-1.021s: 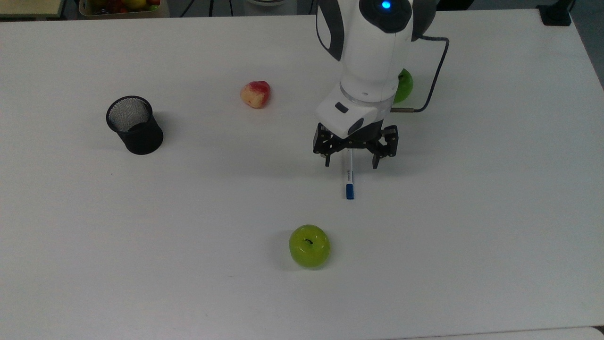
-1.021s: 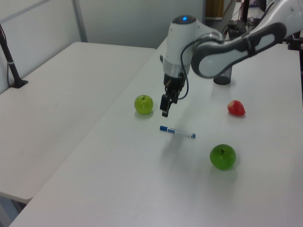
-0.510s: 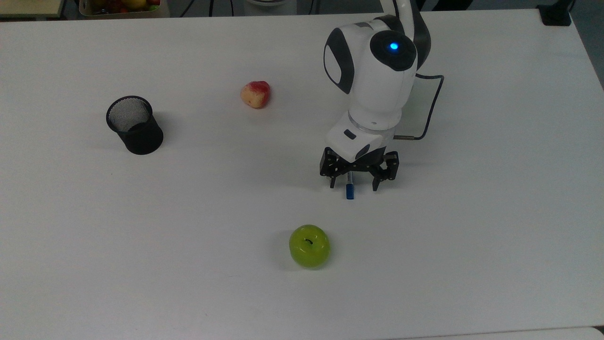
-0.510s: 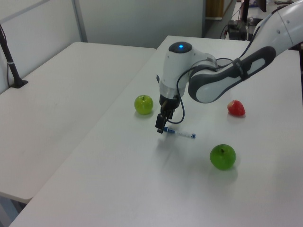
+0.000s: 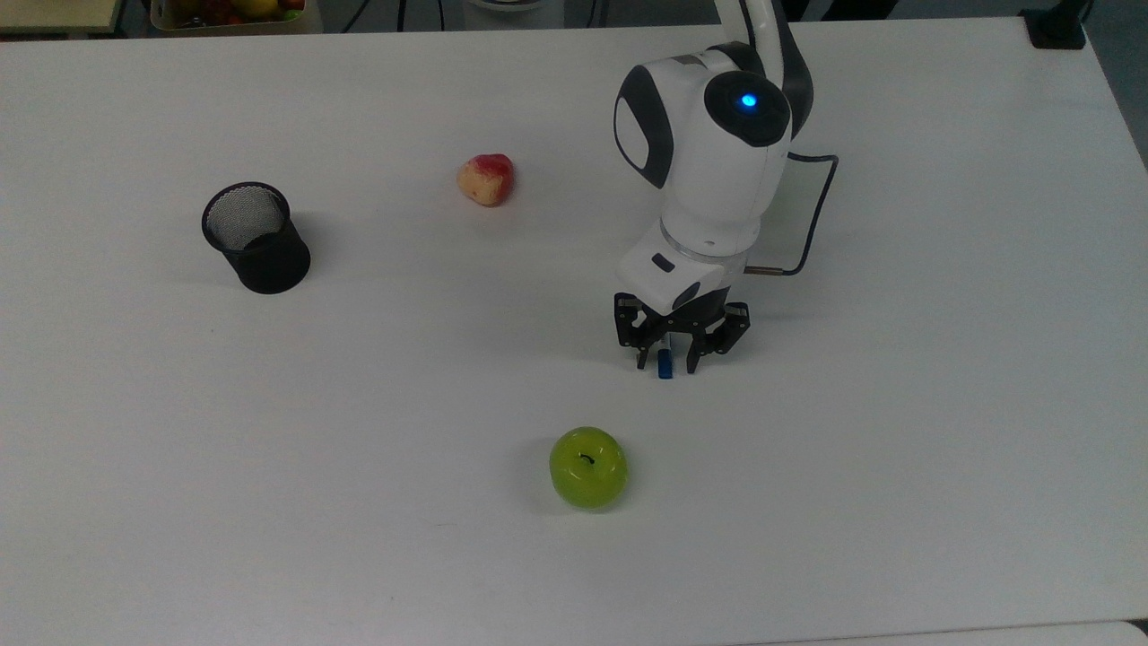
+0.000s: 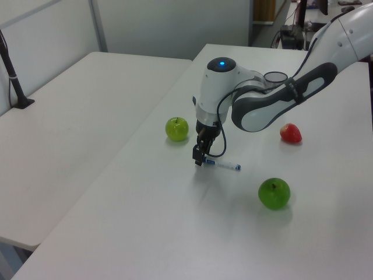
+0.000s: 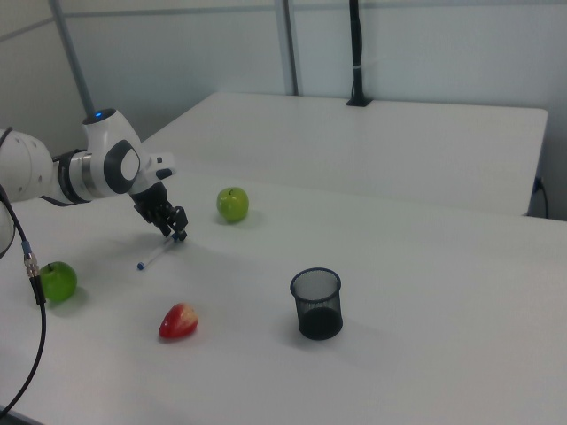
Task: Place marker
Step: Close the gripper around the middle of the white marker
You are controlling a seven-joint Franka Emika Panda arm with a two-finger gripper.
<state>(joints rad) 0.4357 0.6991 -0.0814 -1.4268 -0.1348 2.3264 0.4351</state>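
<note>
Lowered, hand (image 5: 665,362) hides marker (image 6: 223,165) (cap (image 5: 665,364) peeks out).

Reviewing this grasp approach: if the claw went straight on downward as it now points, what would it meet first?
The marker: the claw straddles its blue-capped end, fingers either side. The table lies directly beneath.

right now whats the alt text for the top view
A white robot arm's black gripper straddles the blue-capped end of a slim white marker lying on a white table. Around it are a light green apple, a red-yellow fruit and a black mesh cup.
</note>
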